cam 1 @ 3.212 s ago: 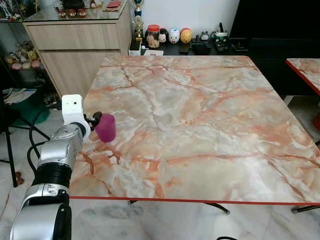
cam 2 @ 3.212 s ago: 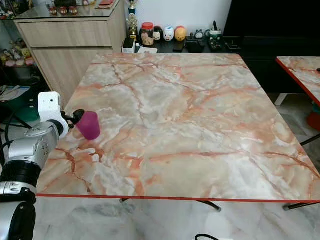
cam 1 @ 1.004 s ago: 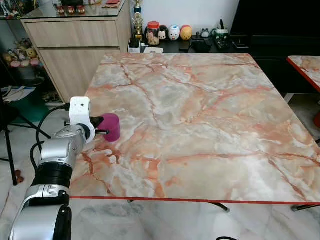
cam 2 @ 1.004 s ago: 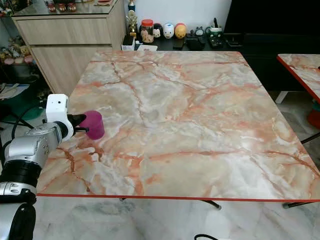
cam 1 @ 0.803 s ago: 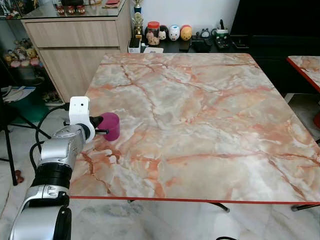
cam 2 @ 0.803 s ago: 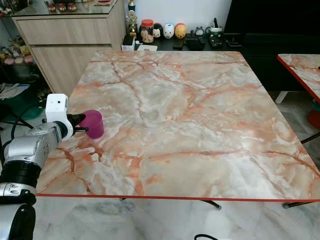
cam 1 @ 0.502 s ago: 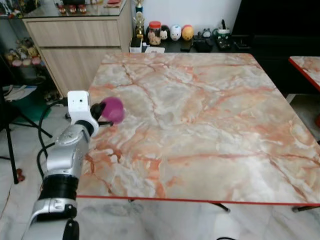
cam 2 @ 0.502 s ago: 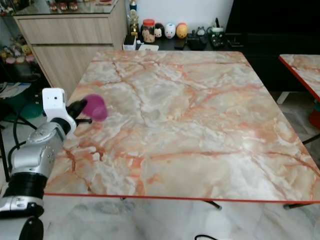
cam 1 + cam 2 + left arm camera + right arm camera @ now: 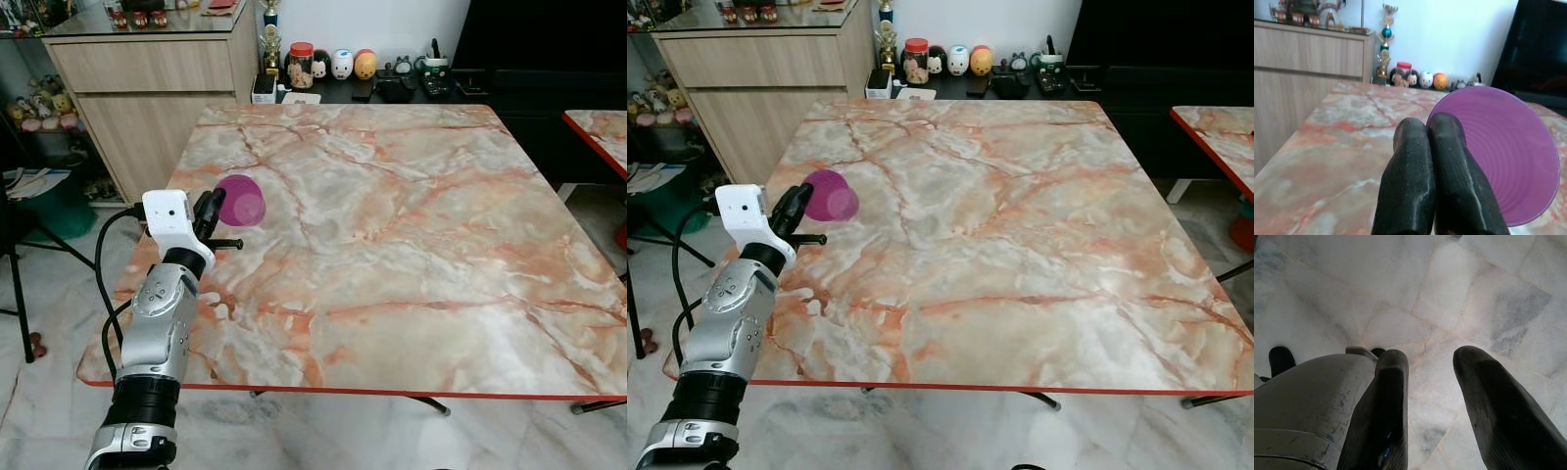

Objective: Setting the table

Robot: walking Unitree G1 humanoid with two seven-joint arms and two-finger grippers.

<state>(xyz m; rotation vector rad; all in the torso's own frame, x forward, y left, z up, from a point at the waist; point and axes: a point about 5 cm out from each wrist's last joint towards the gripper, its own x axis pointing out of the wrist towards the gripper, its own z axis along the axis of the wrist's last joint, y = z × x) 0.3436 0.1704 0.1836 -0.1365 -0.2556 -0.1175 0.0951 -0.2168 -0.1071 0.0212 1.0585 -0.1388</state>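
Observation:
A purple plastic cup [image 9: 241,201] hangs tilted on its side above the left part of the marble table [image 9: 392,245], one round end turned toward me. My left gripper [image 9: 216,211] is shut on it, reaching in from the table's left edge. In the left wrist view the two black fingers [image 9: 1449,161] press close together against the ribbed purple cup [image 9: 1503,161]. My right gripper [image 9: 1430,357] hangs idle, open, over the pale marble floor.
A wooden cabinet [image 9: 147,78] stands beyond the table's far left corner. A low dark shelf with jars and figurines [image 9: 338,67] runs behind the table. A second red-edged table [image 9: 602,132] is at the right. A black chair leg [image 9: 15,284] stands on the floor to the left.
The left gripper has lifted the cup off the table, carried it farther over the table and tipped it from upright onto its side.

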